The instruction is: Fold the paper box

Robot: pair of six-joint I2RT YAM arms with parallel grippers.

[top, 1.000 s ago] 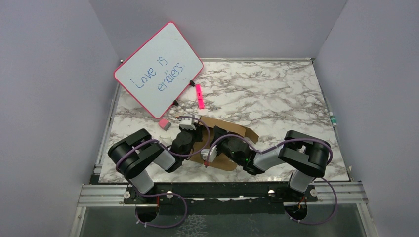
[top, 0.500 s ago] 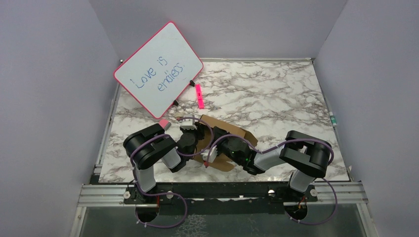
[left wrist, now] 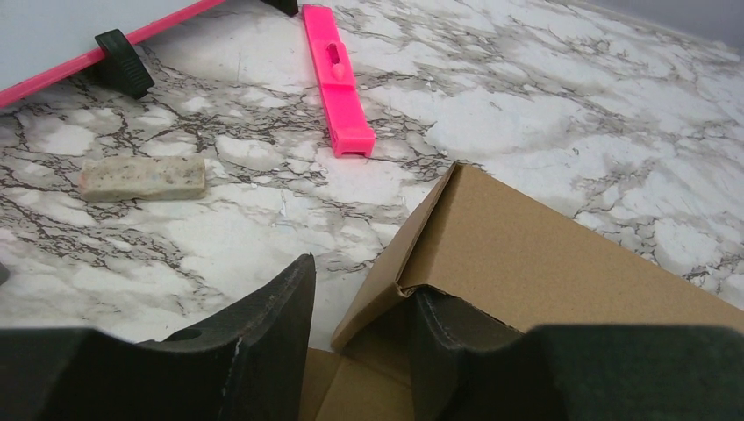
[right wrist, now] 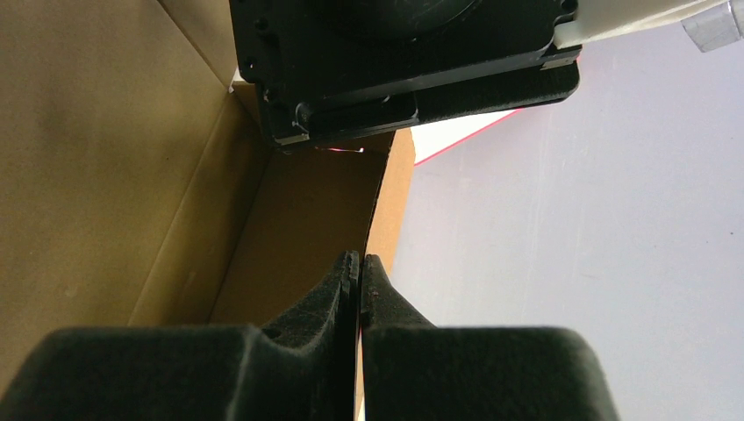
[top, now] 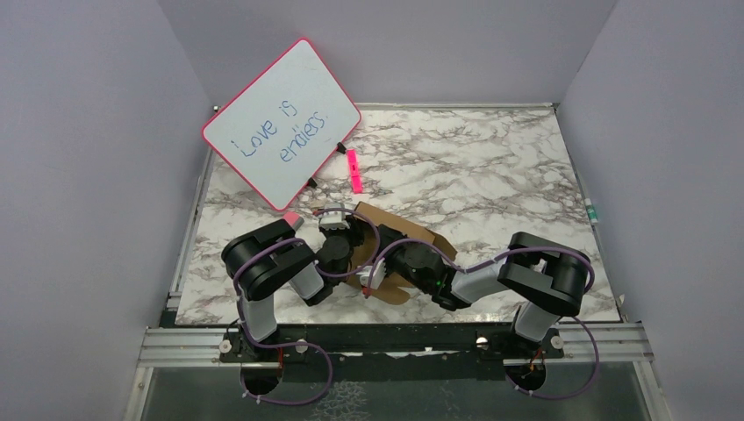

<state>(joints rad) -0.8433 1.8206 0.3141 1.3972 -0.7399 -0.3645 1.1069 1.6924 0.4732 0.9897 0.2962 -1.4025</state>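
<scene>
The paper box (top: 419,239) is brown cardboard, partly folded, lying near the table's front centre between my two arms. My left gripper (top: 345,233) is at its left end. In the left wrist view this gripper (left wrist: 361,279) is open and straddles a raised corner of the paper box (left wrist: 544,254), one finger tucked under the cardboard, the other outside with a gap. My right gripper (top: 375,272) is at the box's near side. In the right wrist view it (right wrist: 360,259) is shut on the thin edge of an upright wall of the paper box (right wrist: 105,132).
A pink-framed whiteboard (top: 281,123) leans at the back left. A pink plastic strip lies just beyond the box, and an eraser (left wrist: 143,178) lies to its left. Purple walls close in three sides.
My left gripper's jaws have spread apart around the box's corner, and the left arm's elbow has swung right and closer to the box. The right arm has held still.
</scene>
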